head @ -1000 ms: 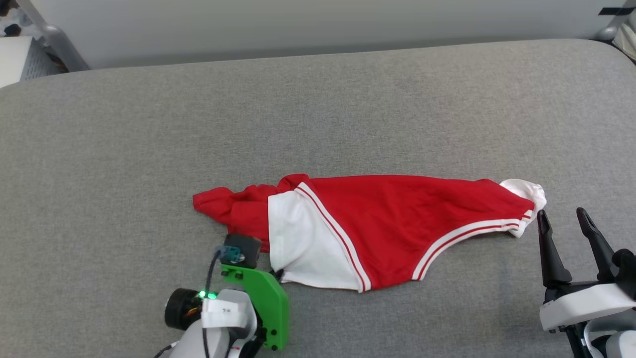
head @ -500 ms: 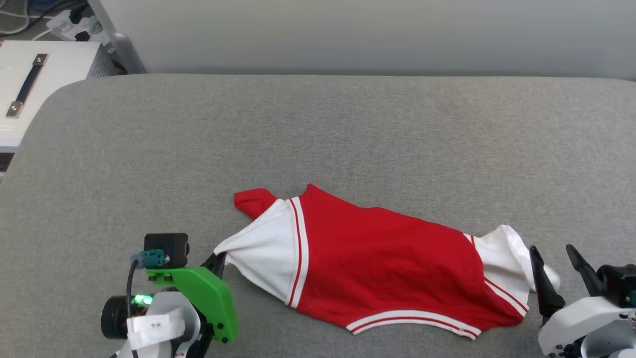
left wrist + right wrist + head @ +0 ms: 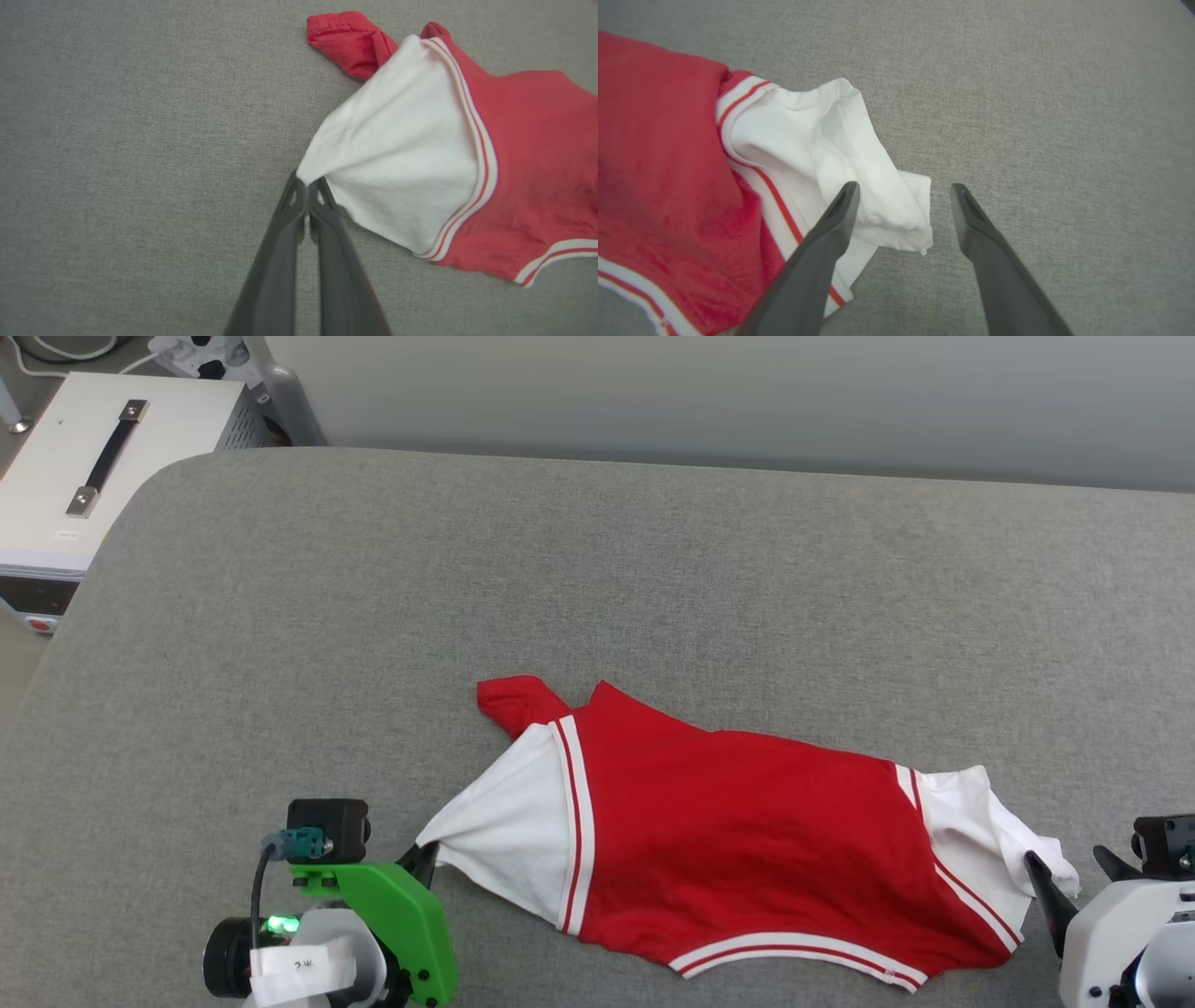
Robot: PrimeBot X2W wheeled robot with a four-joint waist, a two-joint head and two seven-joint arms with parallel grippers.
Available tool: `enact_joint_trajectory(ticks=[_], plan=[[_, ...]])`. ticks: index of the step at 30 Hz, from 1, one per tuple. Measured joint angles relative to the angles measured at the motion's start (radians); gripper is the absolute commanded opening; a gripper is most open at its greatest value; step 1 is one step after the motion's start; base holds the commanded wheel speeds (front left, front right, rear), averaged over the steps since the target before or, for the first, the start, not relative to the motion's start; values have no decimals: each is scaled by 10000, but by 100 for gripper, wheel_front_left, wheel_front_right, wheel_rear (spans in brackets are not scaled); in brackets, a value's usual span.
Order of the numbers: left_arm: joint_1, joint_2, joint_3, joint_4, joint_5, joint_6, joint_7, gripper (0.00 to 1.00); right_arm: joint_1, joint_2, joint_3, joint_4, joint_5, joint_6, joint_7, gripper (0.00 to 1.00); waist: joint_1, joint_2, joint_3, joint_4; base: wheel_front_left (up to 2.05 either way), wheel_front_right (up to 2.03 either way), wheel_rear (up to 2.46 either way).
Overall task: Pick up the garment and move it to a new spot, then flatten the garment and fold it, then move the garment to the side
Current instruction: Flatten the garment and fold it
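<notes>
Red garment (image 3: pixel 747 840) lies spread across the near part of the grey padded surface (image 3: pixel 597 569), with one sleeve pinched.
The left gripper (image 3: pixel 306 184) is clamped on the tip of the white sleeve at the garment's left end, drawing the cloth to a point. The right gripper (image 3: pixel 904 187) has its fingers spread at the other white sleeve. One finger is over the sleeve's crumpled edge, and it grips nothing.

One garment (image 3: pixel 747 840), one left claw (image 3: pixel 307 186), one right claw (image 3: pixel 903 189), one grey padded surface (image 3: pixel 653 569), one white case (image 3: pixel 103 457).
</notes>
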Motion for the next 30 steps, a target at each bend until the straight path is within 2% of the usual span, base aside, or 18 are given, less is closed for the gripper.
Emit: enact_joint_trajectory(ticks=[6, 12, 18, 30], plan=[[-21, -2, -111, -10, -2, -38, -71, 0, 400, -681, 163, -1212, 418, 0, 2247, 100, 0, 0, 131, 49, 0, 0, 0], [-160, -52, -196, -8, -44, -56, -88, 0, 481, -1346, 504, -1860, 552, -2, 3346, 100, 0, 0, 345, 143, 0, 0, 0], [-203, -81, -242, 10, -56, -115, -163, 0, 311, -1670, 982, -1768, 619, 0, 3730, 100, 0, 0, 570, 258, 0, 0, 0], [-427, -105, -366, 42, -58, -125, -178, 0, -340, -2033, 1858, -972, 616, -2, 3381, 100, 0, 0, 890, 487, 0, 0, 0]])
